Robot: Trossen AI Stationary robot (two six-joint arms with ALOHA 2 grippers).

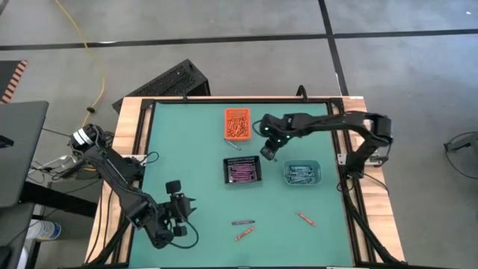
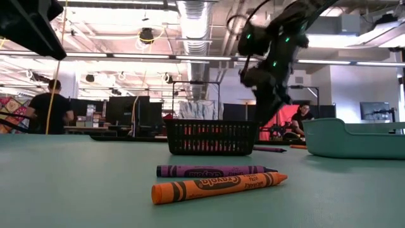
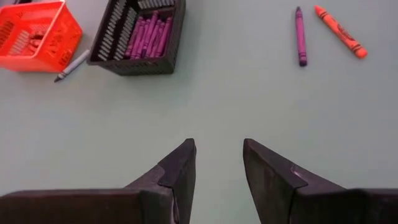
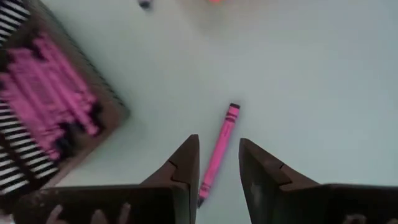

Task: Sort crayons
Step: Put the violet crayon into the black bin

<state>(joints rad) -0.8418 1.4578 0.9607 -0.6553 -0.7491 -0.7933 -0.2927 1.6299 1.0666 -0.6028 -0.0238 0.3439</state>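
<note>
Pickup step: my right pincer [image 4: 217, 163] hovers part open, holding nothing, straddling 1 purple crayon [image 4: 219, 149]; next I lower and close.

light: bright, even overhead | shadows: soft | right wrist view: blurred | ceiling: glare

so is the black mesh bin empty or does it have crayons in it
Not empty: the black mesh bin holds a layer of purple crayons lying inside, seen from the left wrist view.
</note>
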